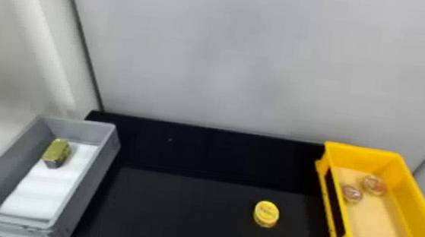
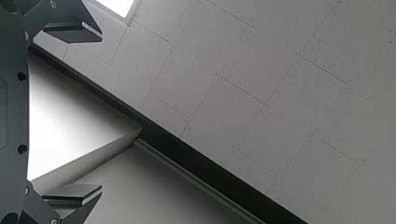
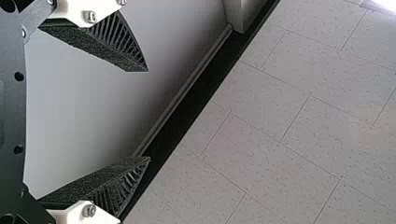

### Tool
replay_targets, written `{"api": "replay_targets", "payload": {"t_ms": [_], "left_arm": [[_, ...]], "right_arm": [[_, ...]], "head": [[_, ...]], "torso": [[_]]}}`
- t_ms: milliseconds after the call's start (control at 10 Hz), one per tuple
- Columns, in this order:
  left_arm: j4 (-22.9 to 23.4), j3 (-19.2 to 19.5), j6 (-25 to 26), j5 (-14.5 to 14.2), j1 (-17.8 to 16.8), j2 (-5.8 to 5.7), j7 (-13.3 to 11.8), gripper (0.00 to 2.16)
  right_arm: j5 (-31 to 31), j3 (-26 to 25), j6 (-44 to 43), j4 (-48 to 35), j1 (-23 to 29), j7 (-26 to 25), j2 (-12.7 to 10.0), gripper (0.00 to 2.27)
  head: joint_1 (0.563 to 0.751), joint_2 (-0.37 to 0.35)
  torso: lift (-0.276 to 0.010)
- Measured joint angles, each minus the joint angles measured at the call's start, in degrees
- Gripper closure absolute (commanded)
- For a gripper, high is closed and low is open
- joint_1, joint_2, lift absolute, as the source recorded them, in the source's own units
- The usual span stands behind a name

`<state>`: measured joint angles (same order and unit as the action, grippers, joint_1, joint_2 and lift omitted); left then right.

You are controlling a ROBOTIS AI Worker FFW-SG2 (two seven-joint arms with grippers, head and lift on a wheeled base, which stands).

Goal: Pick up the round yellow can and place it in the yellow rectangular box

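Item, round yellow can (image 1: 266,213): 1, flat on its base on the black surface (image 1: 181,216), between the boxes and nearer the yellow rectangular box (image 1: 360,156). Lying flat, it should offer me its curved side to grip; its place favours a short carry by my right arm.

Item, yellow rectangular box: holds 2 round tins (image 1: 351,193) towards its far end, leaving floor nearer me for the can. Item, grey box (image 1: 87,186): holds 1 boxy green-gold tin (image 1: 56,152) on white lining (image 1: 49,185). I take the arrangement as sorting by shape.

Item, left jaws: spread wide, nothing between them. Item, right jaws: spread wide, likewise bearing nothing. Both face wall and speckled panels (image 3: 280,140), presumably raised out of the way, the spread serving as readiness.

Relation of can to jaws: well apart from both pairs, touching neither, not between either; exact bearing, cannot tell. My right jaws need turning and lowering until they straddle it.
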<state>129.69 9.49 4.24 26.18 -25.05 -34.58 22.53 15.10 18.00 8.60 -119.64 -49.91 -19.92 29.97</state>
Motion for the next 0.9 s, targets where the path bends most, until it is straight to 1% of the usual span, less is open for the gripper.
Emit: {"api": "replay_targets", "payload": {"t_ms": [400, 900], "left_arm": [[-0.14, -1.02, 2.06, 0.09, -0.45, -0.13, 2.5, 0.13], [-0.14, -1.15, 2.45, 0.09, -0.44, -0.25, 2.88, 0.13]], "right_arm": [[1.33, 0.52, 0.1, 0.11, -0.3, -0.63, 0.07, 0.12], [1.6, 0.28, -0.53, 0.11, -0.21, 0.64, 0.09, 0.12]], "head": [[0.663, 0.054], [0.663, 0.054]], "torso": [[-0.01], [-0.01]]}}
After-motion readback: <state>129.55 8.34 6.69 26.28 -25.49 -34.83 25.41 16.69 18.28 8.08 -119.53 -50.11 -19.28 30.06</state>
